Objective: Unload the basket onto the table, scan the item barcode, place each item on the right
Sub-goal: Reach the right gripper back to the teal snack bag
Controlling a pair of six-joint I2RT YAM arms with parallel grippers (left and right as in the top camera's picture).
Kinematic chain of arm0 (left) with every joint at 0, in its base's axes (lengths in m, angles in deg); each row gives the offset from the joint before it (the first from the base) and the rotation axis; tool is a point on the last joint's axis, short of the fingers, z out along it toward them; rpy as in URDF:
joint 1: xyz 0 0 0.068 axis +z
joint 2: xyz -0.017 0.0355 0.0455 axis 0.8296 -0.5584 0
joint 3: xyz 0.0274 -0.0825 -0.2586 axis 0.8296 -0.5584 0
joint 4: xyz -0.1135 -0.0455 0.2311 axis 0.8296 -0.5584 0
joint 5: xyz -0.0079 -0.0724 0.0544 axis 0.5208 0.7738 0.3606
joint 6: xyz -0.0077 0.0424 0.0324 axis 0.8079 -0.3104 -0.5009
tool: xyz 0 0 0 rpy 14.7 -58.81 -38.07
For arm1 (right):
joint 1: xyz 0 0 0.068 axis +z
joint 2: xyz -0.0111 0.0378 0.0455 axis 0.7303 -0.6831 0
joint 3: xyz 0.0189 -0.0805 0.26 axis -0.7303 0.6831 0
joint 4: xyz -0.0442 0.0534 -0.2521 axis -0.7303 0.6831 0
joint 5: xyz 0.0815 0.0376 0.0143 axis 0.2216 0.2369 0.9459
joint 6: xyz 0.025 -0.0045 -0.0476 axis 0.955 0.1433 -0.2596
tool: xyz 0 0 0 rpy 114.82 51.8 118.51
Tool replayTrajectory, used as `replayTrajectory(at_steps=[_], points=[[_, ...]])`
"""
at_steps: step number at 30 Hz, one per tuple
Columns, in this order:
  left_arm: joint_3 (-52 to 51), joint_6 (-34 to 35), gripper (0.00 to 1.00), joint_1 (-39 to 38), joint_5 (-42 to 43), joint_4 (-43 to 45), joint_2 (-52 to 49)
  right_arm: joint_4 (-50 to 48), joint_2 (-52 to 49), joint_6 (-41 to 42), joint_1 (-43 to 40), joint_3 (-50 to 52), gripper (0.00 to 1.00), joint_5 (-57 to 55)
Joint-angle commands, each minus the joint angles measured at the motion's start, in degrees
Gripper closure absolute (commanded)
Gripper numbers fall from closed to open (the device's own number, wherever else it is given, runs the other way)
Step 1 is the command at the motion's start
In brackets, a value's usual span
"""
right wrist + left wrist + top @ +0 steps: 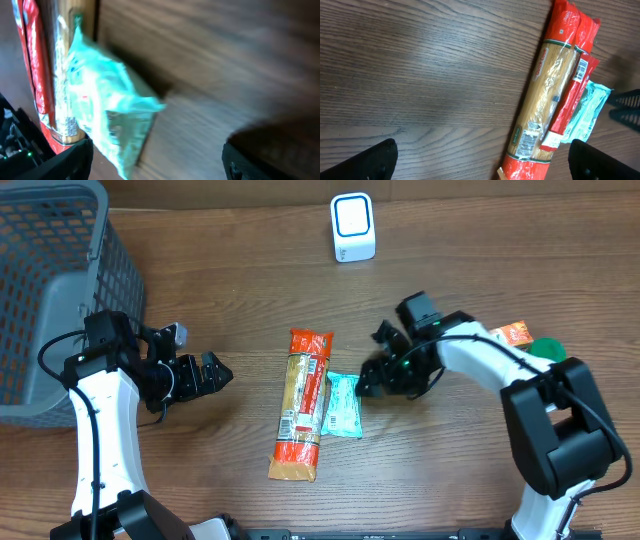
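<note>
While the right gripper stands spread with nothing between its fingers, the teal packet lies flat on the table just ahead of its tips, its far edge touching the long pasta pack. The left gripper is likewise wide open and empty, with the pasta pack ahead of it and apart. We judge a pick for scanning is at hand. We should close on the packet's near edge, clear of the pasta, lift without crumpling the film, and turn its barcode face toward the scanner, well off to the hand's side. The wrist view is too blurred to find that barcode.
</note>
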Motion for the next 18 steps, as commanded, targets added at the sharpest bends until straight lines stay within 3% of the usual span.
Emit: replayTrajectory(at_steps=[1, 7, 8, 9, 10, 18], points=[[0.0, -0.87, 0.0, -0.39, 0.83, 0.07, -0.24, 0.31, -1.9, 2.43, 0.76, 2.45, 0.14, -4.59], [0.0, -0.87, 0.0, -0.39, 0.83, 0.04, -0.24, 0.74, -1.9, 4.79, 0.68, 2.45, 0.13, 1.62], [0.0, -0.87, 0.0, -0.39, 0.85, 0.07, -0.24, 0.48, -1.9, 4.79, 0.79, 2.45, 0.1, 3.23], [0.0, -0.87, 0.0, -0.39, 0.83, 0.04, -0.24, -0.11, -1.9, 4.81, 0.96, 2.45, 0.01, 4.98], [0.0, -0.87, 0.0, -0.39, 0.83, 0.07, -0.24, -0.83, -1.9, 4.81, 1.16, 2.45, 0.0, 6.19], [0.0, -0.87, 0.01, -0.39, 0.85, 0.07, -0.24, -4.57, -1.9, 8.68, 4.04, 2.47, 0.0, 7.08]])
